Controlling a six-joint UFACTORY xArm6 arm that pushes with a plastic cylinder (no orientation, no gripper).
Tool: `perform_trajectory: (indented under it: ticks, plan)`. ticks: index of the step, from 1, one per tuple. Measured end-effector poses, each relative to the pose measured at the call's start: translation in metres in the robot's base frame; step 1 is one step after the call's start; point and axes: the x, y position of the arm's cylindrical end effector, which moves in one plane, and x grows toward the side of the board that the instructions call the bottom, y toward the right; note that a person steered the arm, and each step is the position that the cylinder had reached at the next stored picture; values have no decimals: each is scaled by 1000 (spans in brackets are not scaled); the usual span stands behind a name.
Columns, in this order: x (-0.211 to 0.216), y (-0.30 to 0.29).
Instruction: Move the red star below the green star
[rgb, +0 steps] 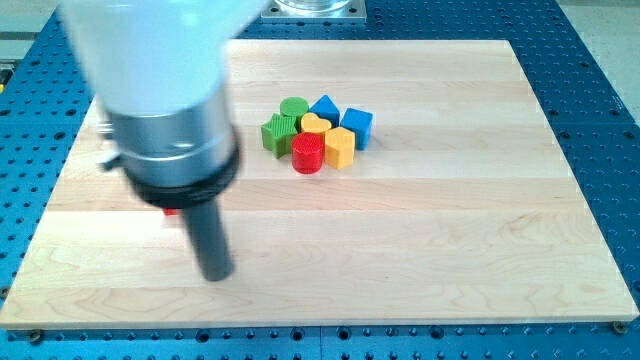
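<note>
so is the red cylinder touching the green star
Yes, the red cylinder sits at the cluster's bottom edge, pressed against the green star on its upper left.

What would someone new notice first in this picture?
The big blurred arm at the view's left, ending in my tip low on the wooden board. A sliver of red peeks from behind the rod. At the board's upper middle is a tight cluster, with the green star at its left.
</note>
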Motion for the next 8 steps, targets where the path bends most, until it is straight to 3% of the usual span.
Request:
perform_trajectory:
  ticks: [1, 2, 3, 4, 5, 8]
  plan:
    - [-33, -56]
    - [-70, -51]
    - [-84, -4]
    - [-89, -4]
    - [-92, -41]
    - [-106, 18]
